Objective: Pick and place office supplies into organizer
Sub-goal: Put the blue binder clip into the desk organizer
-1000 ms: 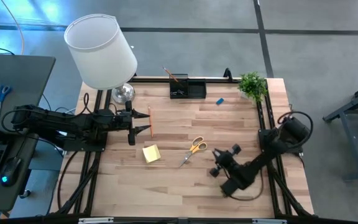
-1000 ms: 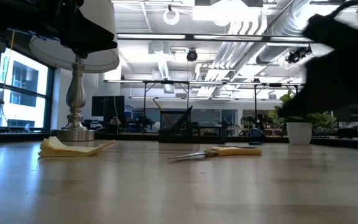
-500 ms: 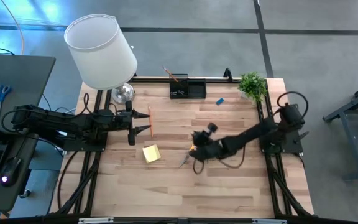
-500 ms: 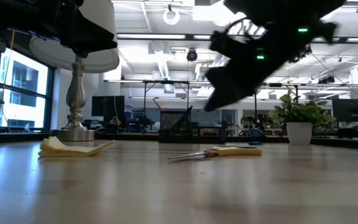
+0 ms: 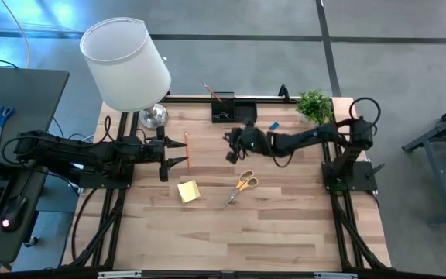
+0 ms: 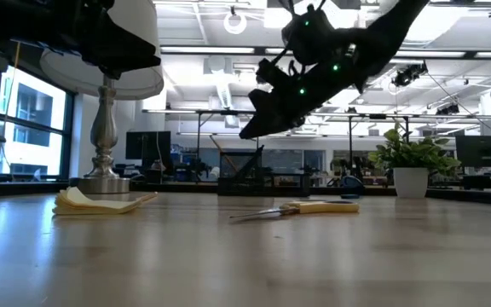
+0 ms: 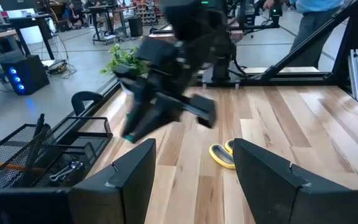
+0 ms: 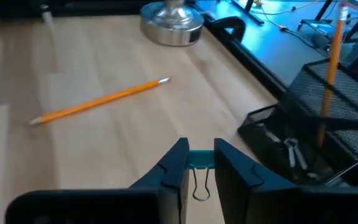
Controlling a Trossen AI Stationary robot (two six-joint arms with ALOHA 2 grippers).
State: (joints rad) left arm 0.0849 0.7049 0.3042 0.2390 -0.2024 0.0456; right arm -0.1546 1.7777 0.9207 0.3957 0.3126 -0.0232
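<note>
We are watching the right gripper leaving the scissors and nearing the organizer, pinching a teal binder clip. The left gripper, fingers spread, is staying beside the pencil.

Orange pencil; teal binder clip; black organizer.

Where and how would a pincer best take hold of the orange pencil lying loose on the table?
Grip the orange pencil across its thin shaft near the middle, coming straight down. It lies flat, clear of other items, just ahead of the open left pincer, so closing across its width should hold it.
</note>
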